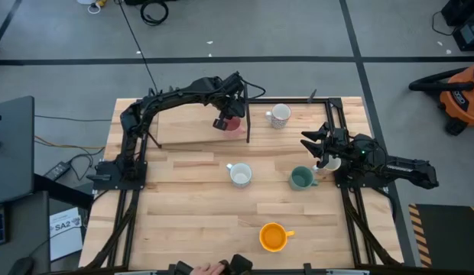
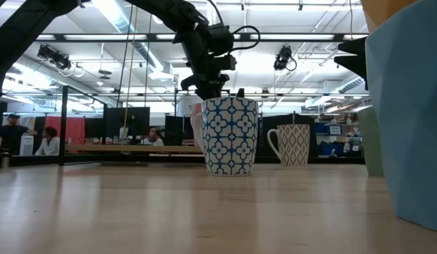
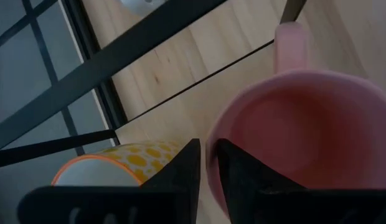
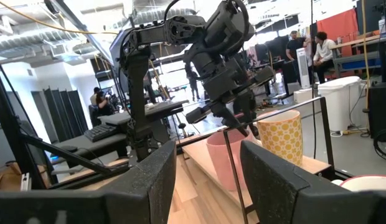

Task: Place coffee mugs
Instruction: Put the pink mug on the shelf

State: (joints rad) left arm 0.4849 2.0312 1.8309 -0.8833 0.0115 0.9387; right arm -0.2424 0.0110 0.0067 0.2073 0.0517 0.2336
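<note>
**Pink mug set down at the far edge, left jaws easing off its rim**

We had our left gripper (image 1: pixel 224 122) over the pink mug (image 1: pixel 234 124), which stood on the raised wooden shelf near the far rail, beside a yellow-patterned mug (image 3: pixel 112 167). Its jaws straddled the rim, only slightly parted, so whether they gripped it we could not tell. Our right gripper (image 1: pixel 323 147) waited half open and empty by the green mug (image 1: pixel 300 179), ready, we judged, for the next pick.
</note>
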